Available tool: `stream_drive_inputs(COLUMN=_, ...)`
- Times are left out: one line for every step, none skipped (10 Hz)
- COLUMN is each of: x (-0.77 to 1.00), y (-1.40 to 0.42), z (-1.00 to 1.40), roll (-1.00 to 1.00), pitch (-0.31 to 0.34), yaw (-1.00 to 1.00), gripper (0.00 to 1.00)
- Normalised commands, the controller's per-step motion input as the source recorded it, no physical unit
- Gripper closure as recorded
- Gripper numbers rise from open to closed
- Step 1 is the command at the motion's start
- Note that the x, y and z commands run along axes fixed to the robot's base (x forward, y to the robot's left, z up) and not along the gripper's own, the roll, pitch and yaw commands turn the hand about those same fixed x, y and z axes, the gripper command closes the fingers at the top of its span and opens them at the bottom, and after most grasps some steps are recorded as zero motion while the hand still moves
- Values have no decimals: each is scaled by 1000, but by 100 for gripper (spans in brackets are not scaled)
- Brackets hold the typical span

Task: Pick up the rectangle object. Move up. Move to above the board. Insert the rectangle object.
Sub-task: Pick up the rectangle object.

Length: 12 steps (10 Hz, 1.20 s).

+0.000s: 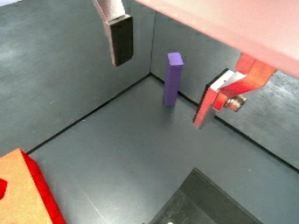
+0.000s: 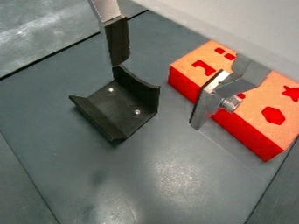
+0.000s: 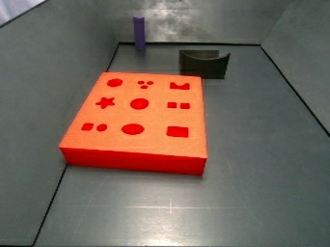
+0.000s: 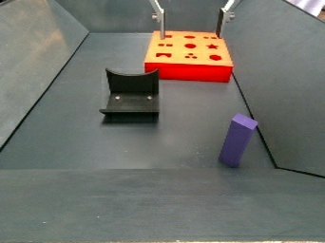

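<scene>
Gripper: the gripper [image 4: 193, 16] hangs above the far edge of the board in a side view, fingers well apart with nothing between them; in both wrist views its two silver plates with dark pads [image 1: 121, 39] [image 2: 117, 42] stand wide of each other.
Rectangle object: the purple rectangle object [image 4: 238, 140] stands upright on the grey floor [image 4: 140, 142], near the right wall, well apart from the gripper; it also shows in a wrist view [image 1: 173, 79] and at the far end in a side view [image 3: 138, 31].
Board: the red-orange board [image 3: 139, 121] lies flat, with circle, star and rectangle cut-outs on top; also seen in a wrist view [image 2: 271, 118] and a side view [image 4: 188, 55].
Dark arch-shaped block: the dark arch-shaped block [image 4: 128, 95] sits between board and purple block, left of both, touching neither.
</scene>
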Motion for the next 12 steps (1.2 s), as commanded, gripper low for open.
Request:
stream_drive_inputs(x=-589, y=34, z=-46, roll=49, pitch=-27, yaw=-314, gripper=0)
stream_drive_inputs(x=-317, y=46, z=-3, roll=11, pitch=0, yaw=-186, gripper=0)
stream_drive_inputs(x=-180, y=183, z=-91, roll=0, pitch=0, yaw=-703, gripper=0)
stream_drive_inputs(x=-140, y=14, z=-183, roll=0, pitch=36, yaw=-929, gripper=0)
stream_drive_inputs(x=-151, y=37, z=-203, roll=0, pitch=49, yaw=-911, gripper=0)
stream_drive_inputs(x=-169, y=217, z=-286, roll=0, pitch=84, yaw=-749, gripper=0)
stream_drive_inputs(x=-129, y=271, z=-351, roll=0, pitch=109, yaw=-711, gripper=0)
stream_drive_inputs(x=-86, y=354, z=-397, roll=0, pitch=127, yaw=-640, gripper=0)
stream_drive_inputs(x=-43, y=463, z=-377, roll=0, pitch=113, yaw=-534, gripper=0)
stream_drive_inputs(x=0, y=574, z=-394, roll=0, pitch=114, yaw=-431, gripper=0)
stream_drive_inputs(x=77, y=711, z=-411, roll=6, pitch=114, yaw=-266, gripper=0)
stream_drive_inputs(x=3, y=766, z=-360, roll=14, pitch=106, yaw=-203, gripper=0)
